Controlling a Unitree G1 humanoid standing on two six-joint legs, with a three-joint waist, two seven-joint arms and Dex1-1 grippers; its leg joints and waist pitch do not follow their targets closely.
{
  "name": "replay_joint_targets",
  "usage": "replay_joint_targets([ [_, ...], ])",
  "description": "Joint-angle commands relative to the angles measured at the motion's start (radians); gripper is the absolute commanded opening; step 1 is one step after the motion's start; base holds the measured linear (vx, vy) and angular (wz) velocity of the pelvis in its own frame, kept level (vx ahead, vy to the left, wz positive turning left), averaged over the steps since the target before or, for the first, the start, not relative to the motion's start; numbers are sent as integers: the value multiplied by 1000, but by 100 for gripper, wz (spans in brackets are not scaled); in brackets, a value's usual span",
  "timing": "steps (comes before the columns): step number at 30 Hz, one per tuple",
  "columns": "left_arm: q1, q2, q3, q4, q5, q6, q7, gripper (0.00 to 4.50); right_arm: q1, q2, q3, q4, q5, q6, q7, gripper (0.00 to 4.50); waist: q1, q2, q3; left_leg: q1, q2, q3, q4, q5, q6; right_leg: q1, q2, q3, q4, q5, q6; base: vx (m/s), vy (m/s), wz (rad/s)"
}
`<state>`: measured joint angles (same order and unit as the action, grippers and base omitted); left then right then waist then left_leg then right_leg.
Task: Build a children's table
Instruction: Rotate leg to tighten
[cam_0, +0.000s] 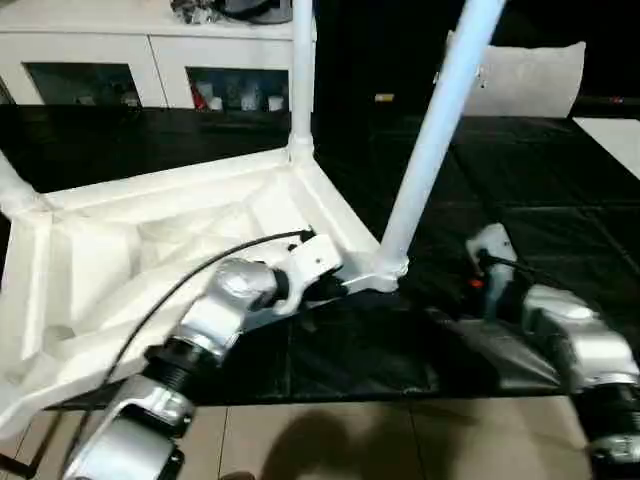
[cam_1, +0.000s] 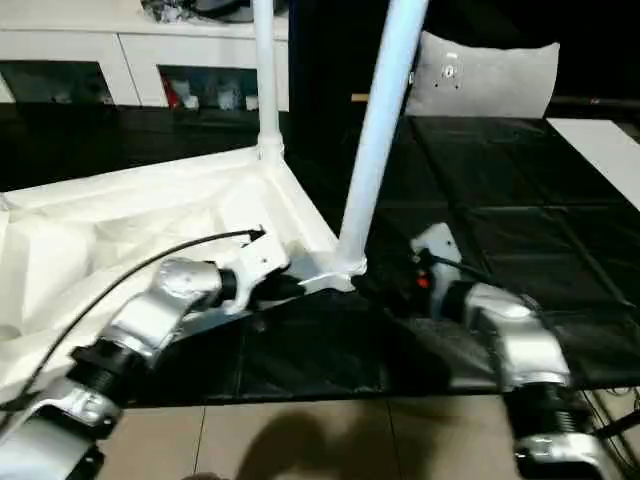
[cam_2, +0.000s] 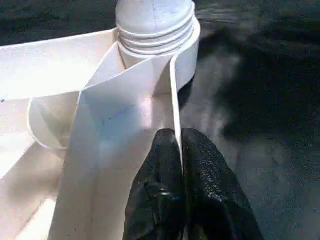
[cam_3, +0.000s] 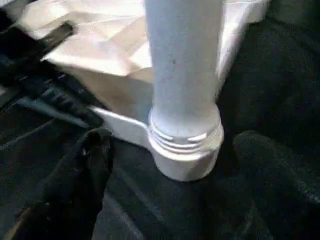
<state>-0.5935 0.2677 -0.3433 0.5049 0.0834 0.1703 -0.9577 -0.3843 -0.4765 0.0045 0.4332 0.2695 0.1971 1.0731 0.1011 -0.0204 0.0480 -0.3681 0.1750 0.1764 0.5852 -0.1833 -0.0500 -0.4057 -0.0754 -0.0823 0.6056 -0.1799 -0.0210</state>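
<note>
The white table top (cam_0: 150, 250) lies upside down on a black-covered work table (cam_0: 520, 180), ribbed underside up, filling the left half of the head view. One leg (cam_0: 10, 185) shows at its far left corner, another leg (cam_0: 301, 70) stands upright in the back corner socket. The left end effector (cam_2: 180, 190) has its black fingers pinched shut on the thin side rim of the top, just beside the near corner socket (cam_2: 165, 55). In that socket stands a third leg (cam_0: 430, 150), leaning slightly rightward as it rises, its threaded collar seated in the round socket. To its right, the right end effector (cam_3: 175, 175) is spread wide, one finger (cam_3: 80, 185) on each side of the leg's base, apart from it and gripping nothing. Behind are a white cabinet (cam_0: 120, 60) with glass doors and a pale grey cushion (cam_0: 520, 75).
</note>
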Motion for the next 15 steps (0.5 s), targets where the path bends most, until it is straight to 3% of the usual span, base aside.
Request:
replay_joint_targets([
  [1, 9, 21, -38, -29, -25, -47, -116, 0, -7, -22, 12, -16, 6, -40, 64, 387, 9, -9, -59, 6, 58, -18, -63, -187, 81, 55, -86, 52, -86, -270, -180, 0, 0, 0],
  [5, 11, 60, -63, -33, -35, -99, -208, 0, -15, -46, 33, -19, 12, -39, 133, 363, 25, -4, -57, 13, 63, -17, -64, -194, 76, 51, -85, 51, -84, -263, -196, 0, 0, 0],
  [9, 21, 94, -88, -49, -42, -137, -297, 0, -18, -61, 63, -23, 17, -26, 212, 336, 40, -4, -59, 15, 67, -16, -64, -203, 64, 51, -86, 52, -78, -249, -202, 0, 0, 0],
  [10, 22, 99, -91, -52, -46, -143, -311, 0, -14, -66, 75, -31, 20, -18, 237, 330, 42, -4, -58, 15, 67, -16, -65, -206, 64, 52, -87, 52, -78, -251, -203, 0, 0, 0],
  [11, 22, 103, -94, -53, -49, -150, -323, 0, -10, -70, 85, -35, 20, -16, 258, 311, 42, -12, -57, 13, 66, -15, -65, -206, 65, 53, -86, 52, -79, -256, -200, 0, 0, 0],
  [12, 22, 105, -95, -52, -50, -156, -333, 0, -9, -72, 91, -35, 19, -17, 273, 311, 45, -8, -59, 13, 67, -17, -66, -201, 63, 54, -88, 52, -77, -259, -198, 0, 0, 0],
  [15, 20, 115, -103, -51, -48, -166, -354, 0, -4, -73, 112, -39, 13, -20, 301, 291, 47, -9, -59, 11, 67, -18, -65, -200, 59, 54, -89, 52, -76, -262, -193, 0, 0, 0],
])
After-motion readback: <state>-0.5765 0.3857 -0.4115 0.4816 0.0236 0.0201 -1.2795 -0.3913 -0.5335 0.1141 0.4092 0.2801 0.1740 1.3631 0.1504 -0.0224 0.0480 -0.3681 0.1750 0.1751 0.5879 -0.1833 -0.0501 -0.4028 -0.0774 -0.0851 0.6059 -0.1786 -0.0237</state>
